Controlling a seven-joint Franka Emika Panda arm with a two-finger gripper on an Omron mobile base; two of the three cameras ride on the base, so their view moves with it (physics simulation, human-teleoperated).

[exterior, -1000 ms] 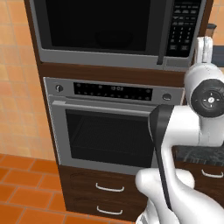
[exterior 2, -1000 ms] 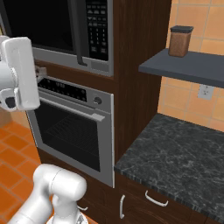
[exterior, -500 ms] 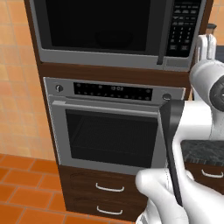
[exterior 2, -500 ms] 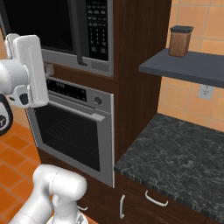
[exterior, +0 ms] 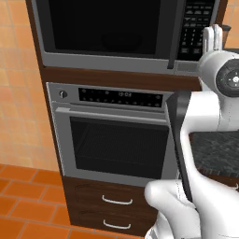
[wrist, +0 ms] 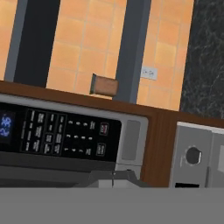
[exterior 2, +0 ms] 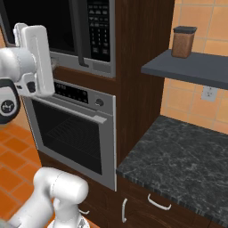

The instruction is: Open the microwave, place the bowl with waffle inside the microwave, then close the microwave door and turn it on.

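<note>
Beside the steel-framed microwave's (exterior: pixel 126 32) black keypad (exterior: pixel 195 25), clenched empty gripper (exterior: pixel 212 38) (door shut); next, pressing start.

Orange tiled wall (exterior 2: pixel 213 26) and floor (exterior: pixel 28 205), dark wood cabinetry (exterior 2: pixel 142 40), black stone counter (exterior 2: pixel 187 151).

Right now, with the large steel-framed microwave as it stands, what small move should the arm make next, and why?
Probably ease the shut gripper forward onto the black keypad with white buttons. The black glass microwave door is closed, and the hand view faces the keypad. Its dark window hides whether the bowl is inside.
</note>
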